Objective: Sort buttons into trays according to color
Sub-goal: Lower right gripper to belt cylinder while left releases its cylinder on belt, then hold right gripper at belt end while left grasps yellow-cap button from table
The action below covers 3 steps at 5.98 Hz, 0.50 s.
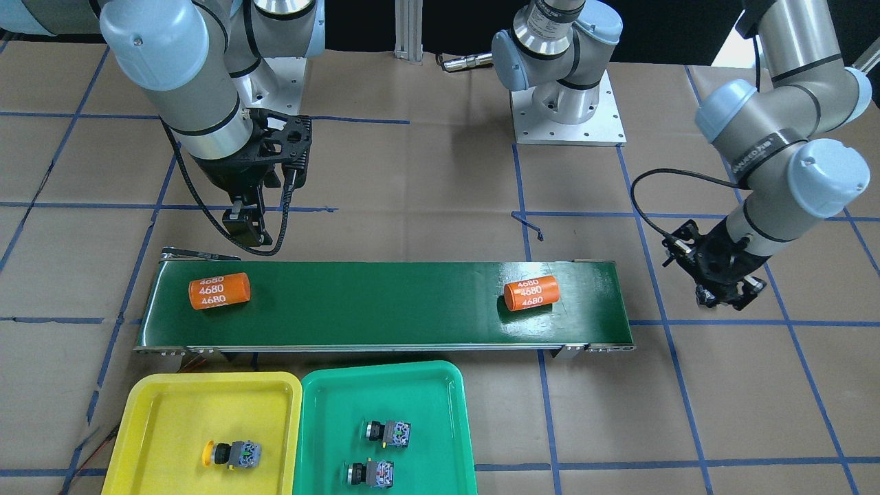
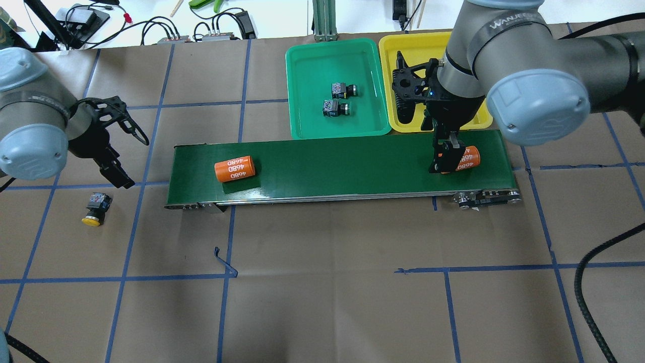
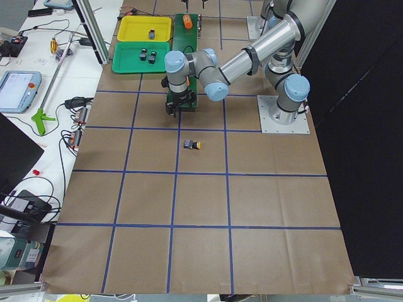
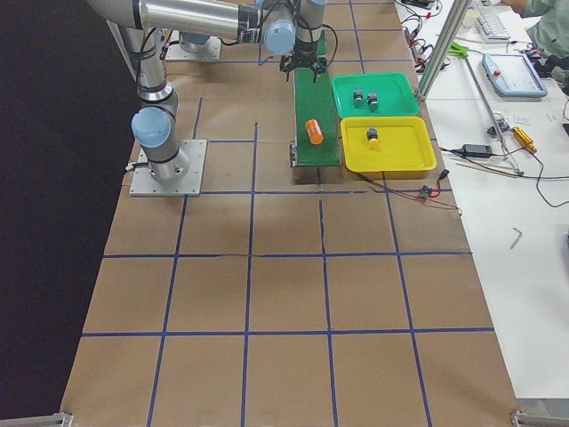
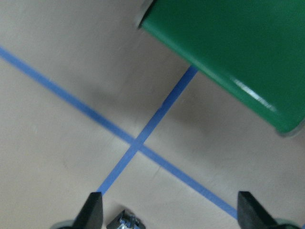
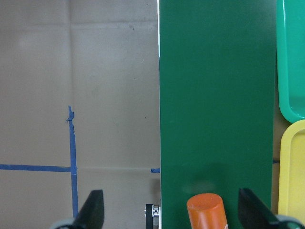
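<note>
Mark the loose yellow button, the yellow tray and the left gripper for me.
loose yellow button [image 2: 95, 208]: overhead view, middle of its body.
yellow tray [image 1: 179, 412]: front-facing view, bare floor.
left gripper [image 5: 170, 199]: left wrist view, midway between fingertips.

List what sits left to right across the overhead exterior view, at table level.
yellow-capped button on the paper → orange cylinder on the belt → green tray holding two buttons → second orange cylinder on the belt. The yellow tray overlaps that last cylinder, so it is left out.
</note>
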Each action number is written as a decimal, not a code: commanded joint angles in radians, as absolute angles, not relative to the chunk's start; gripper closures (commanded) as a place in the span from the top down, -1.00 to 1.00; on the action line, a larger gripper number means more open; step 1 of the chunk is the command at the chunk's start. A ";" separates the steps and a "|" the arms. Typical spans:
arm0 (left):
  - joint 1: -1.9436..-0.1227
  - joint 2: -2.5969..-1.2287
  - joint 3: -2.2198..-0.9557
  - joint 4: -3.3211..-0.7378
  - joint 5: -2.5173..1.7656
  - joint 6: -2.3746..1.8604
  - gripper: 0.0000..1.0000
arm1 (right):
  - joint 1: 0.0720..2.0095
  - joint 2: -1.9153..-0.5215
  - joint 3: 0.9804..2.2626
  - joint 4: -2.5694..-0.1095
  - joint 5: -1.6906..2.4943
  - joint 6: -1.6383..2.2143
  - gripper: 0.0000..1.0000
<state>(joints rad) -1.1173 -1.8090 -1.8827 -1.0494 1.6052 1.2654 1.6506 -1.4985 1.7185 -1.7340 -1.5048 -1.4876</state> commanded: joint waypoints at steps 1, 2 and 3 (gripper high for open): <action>-1.008 -1.877 -1.904 -0.941 1.612 1.065 0.97 | 1.651 -1.500 1.720 -1.735 -1.497 -1.486 1.00; -0.968 -1.929 -1.917 -0.922 1.612 0.961 0.97 | 1.651 -1.500 1.718 -1.735 -1.496 -1.485 1.00; -0.956 -1.945 -1.943 -0.928 1.612 0.927 0.96 | 1.651 -1.502 1.718 -1.735 -1.496 -1.486 1.00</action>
